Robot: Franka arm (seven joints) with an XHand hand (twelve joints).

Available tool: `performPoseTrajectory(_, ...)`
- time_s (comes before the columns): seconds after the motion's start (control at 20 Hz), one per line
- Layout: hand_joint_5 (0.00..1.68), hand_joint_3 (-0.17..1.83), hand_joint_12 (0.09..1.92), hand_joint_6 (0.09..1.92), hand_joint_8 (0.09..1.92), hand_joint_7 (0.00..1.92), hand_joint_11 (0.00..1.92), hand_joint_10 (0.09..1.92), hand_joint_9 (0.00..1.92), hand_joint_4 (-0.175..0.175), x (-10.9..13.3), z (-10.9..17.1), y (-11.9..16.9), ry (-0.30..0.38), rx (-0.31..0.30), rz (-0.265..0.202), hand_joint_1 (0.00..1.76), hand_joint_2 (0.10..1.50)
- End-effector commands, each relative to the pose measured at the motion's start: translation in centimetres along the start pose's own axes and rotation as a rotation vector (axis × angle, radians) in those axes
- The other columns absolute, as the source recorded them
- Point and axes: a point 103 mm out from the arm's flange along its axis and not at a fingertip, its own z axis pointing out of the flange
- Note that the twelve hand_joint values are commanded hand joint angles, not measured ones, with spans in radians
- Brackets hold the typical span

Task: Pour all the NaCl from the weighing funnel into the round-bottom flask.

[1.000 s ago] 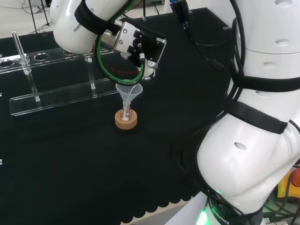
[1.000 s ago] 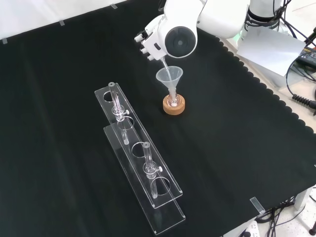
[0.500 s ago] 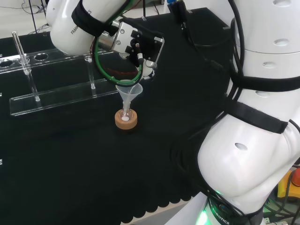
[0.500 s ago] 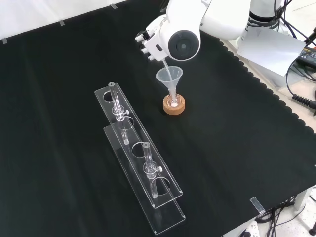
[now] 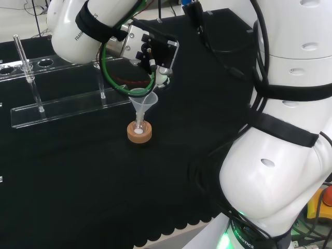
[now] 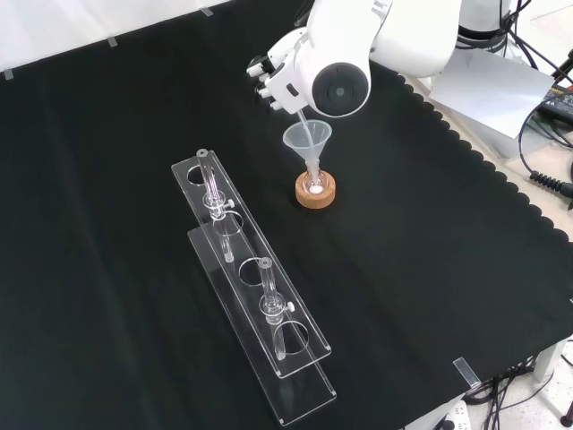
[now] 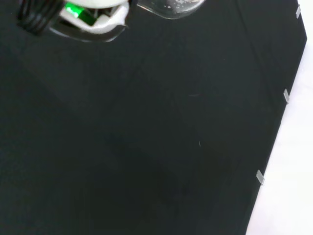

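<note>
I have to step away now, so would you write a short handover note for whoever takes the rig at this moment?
Hand: above the clear funnel, seen in the front view; a thin clear spout slants from it into the funnel mouth, but the grip itself is hidden.
Things: the funnel stands in a small flask on a cork ring. The acrylic rack with two glass tubes stands apart.
Done: white powder lies at the bottom of the flask.
Left: whether any powder remains to pour cannot be told; check, finish, then withdraw without knocking the funnel.
</note>
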Motion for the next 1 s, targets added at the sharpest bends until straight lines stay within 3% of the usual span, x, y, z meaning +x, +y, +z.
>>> performPoseTrajectory(0.05, 1.12, 0.79, 1.04, 1.0, 0.56, 0.85, 0.89, 0.23, 1.16, 0.175, 0.1, -0.3, -0.1, -0.022, -0.001, 0.002, 1.09, 0.66)
performPoseTrajectory(1.0, 1.12, 0.8, 1.04, 1.0, 0.56, 0.86, 0.89, 0.23, 1.17, 0.175, 0.1, -1.3, -0.5, -0.098, -0.003, 0.01, 1.09, 0.66)
